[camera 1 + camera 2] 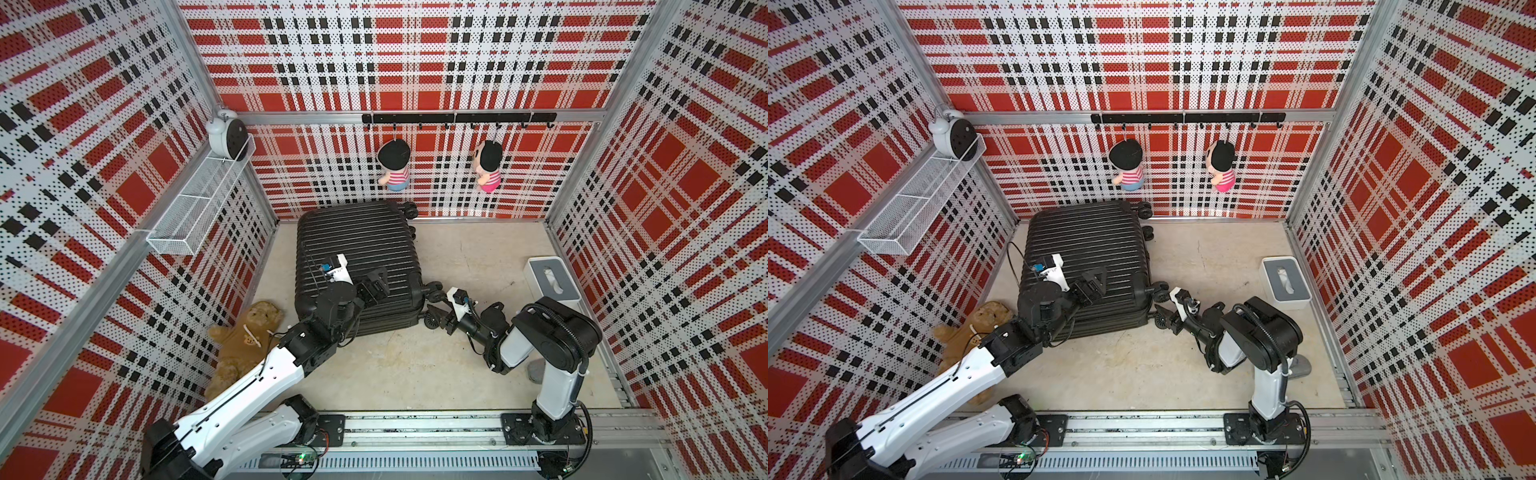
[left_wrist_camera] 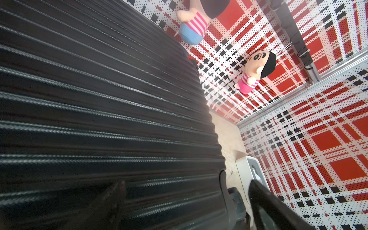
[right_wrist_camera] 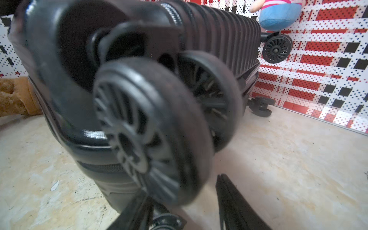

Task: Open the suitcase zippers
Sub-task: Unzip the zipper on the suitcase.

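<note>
The black ribbed suitcase (image 1: 353,249) (image 1: 1084,245) lies flat on the floor against the back wall. My left gripper (image 1: 380,282) (image 1: 1096,284) (image 2: 187,199) hovers open over its ribbed top near the right edge, holding nothing. My right gripper (image 1: 434,319) (image 1: 1165,319) (image 3: 179,191) is above the floor at the near right corner. A caster wheel (image 3: 143,129) sits between its jaws, one finger against it and a slim gap at the other. A stretch of the zippers (image 3: 173,12) runs along the seam beside that wheel; no pull shows.
A brown teddy bear (image 1: 245,336) lies left of the suitcase by the left arm. A white-and-grey box (image 1: 550,278) stands at the right wall. Two dolls (image 1: 395,166) (image 1: 488,166) hang on the back wall. A wire shelf (image 1: 199,208) with a clock (image 1: 226,133) is on the left wall.
</note>
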Controlling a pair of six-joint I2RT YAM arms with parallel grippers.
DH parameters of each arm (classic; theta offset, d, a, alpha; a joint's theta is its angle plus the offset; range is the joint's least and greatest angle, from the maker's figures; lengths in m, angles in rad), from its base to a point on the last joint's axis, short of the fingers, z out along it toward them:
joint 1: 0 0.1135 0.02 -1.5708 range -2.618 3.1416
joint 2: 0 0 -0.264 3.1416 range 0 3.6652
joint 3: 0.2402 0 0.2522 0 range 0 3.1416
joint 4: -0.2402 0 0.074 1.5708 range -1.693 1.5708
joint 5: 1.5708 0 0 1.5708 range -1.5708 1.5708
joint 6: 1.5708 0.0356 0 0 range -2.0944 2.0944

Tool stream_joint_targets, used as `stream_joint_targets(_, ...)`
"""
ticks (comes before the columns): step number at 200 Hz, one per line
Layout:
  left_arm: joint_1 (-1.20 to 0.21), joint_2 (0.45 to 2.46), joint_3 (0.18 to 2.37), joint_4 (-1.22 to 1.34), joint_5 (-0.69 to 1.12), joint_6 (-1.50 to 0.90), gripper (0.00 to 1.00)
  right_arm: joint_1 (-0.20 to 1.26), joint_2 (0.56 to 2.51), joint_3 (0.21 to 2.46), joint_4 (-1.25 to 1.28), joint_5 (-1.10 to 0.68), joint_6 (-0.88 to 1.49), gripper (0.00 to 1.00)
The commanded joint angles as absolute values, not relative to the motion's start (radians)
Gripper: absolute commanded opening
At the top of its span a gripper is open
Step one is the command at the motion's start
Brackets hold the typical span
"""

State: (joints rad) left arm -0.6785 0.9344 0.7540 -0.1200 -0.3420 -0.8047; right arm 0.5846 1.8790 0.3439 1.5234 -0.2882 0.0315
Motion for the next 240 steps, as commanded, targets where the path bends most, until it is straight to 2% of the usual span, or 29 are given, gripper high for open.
stream_joint_targets(1, -0.661, 0.928, 0.739, -0.153, -0.314, -0.804, 0.98, 0.607, 1.912, 0.363, 1.589, -0.241, -0.050, 0.53)
stream_joint_targets(44, -0.654, 0.921, 0.738, -0.159, -0.316, -0.801, 0.98, 0.615, 1.927, 0.391, 1.556, -0.197, -0.063, 0.42)
stream_joint_targets(91, -0.638, 0.905, 0.741, -0.170, -0.318, -0.793, 0.98, 0.624, 1.949, 0.410, 1.554, -0.184, -0.070, 0.35)
stream_joint_targets(138, -0.632, 0.902, 0.745, -0.179, -0.322, -0.788, 0.98, 0.632, 1.965, 0.428, 1.551, -0.190, -0.069, 0.29)
stream_joint_targets(194, -0.632, 0.890, 0.755, -0.195, -0.330, -0.787, 0.98, 0.644, 1.992, 0.442, 1.574, -0.204, -0.068, 0.29)
stream_joint_targets(240, -0.632, 0.885, 0.757, -0.201, -0.336, -0.787, 0.98, 0.649, 2.009, 0.440, 1.612, -0.222, -0.065, 0.24)
